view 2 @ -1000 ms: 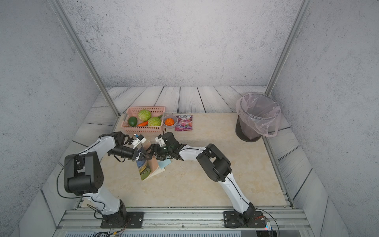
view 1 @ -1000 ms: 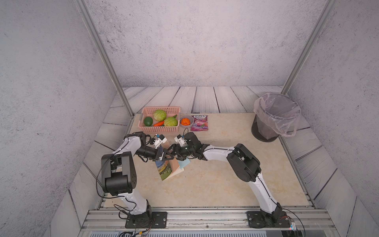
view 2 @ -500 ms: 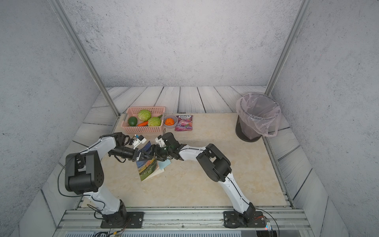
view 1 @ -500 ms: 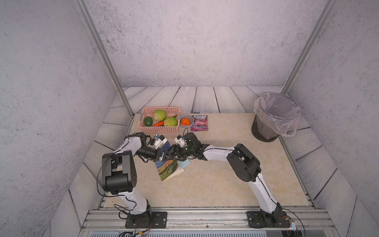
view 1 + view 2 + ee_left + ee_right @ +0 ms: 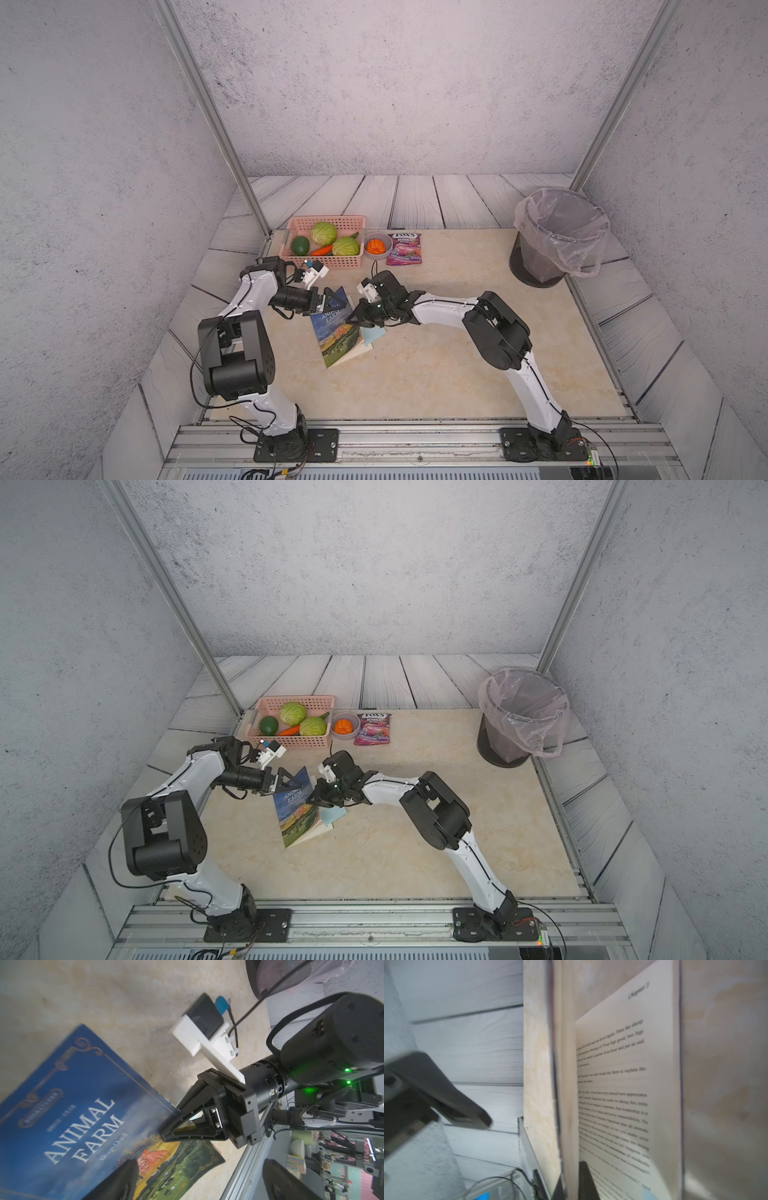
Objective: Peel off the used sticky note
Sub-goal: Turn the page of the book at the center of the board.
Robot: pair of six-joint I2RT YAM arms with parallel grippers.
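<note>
Pinching lifted pages of the book [image 5: 337, 338] in the closed right gripper [image 5: 354, 322], with the blue sticky note [image 5: 372, 336] just beside it and the left gripper [image 5: 331, 300] spread wide opposite.

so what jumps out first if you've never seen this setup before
The left arm and right arm meet over the Animal Farm book, left of centre on the table: right jaws shut on its raised cover and front pages, left jaws open at its far corner. A pale blue sticky note pokes out of the book's right edge. Behind sit a pink basket of vegetables and, far right, a lined bin.
</note>
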